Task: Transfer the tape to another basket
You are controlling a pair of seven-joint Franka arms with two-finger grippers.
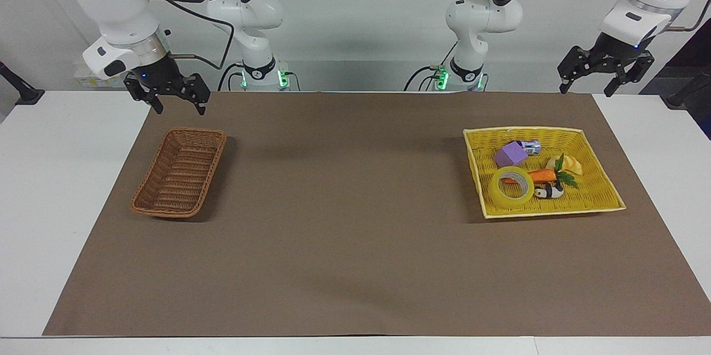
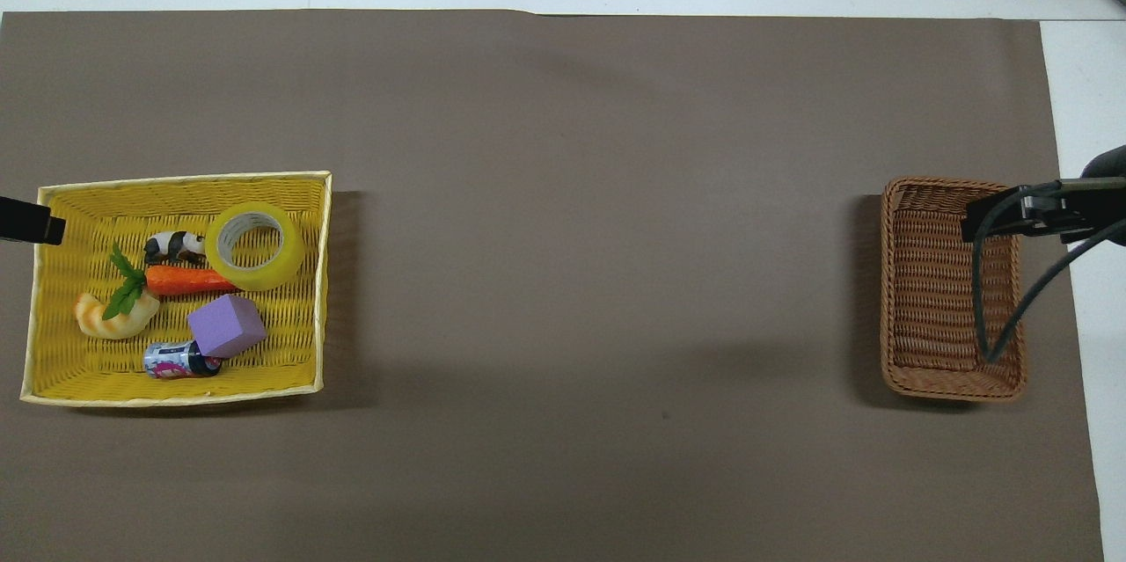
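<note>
The yellow tape roll [image 1: 512,186] lies flat in the yellow woven tray [image 1: 602,208], at the tray's side toward the table's middle; it also shows in the overhead view [image 2: 256,245]. The dark brown wicker basket [image 1: 180,174] stands empty at the right arm's end of the table, also seen in the overhead view [image 2: 924,281]. My left gripper [image 1: 587,90] hangs open and empty, high in the air by the tray's end of the table; only its tip [image 2: 31,221] shows from overhead. My right gripper [image 1: 179,109] hangs open and empty, high over the basket's end.
In the yellow tray [image 2: 176,179] with the tape lie a purple block [image 2: 226,326], a toy carrot [image 2: 185,281], a small can [image 2: 171,360], a black-and-white figure [image 2: 171,245] and a pale croissant-like toy [image 2: 106,320]. A brown mat [image 1: 344,205] covers the table.
</note>
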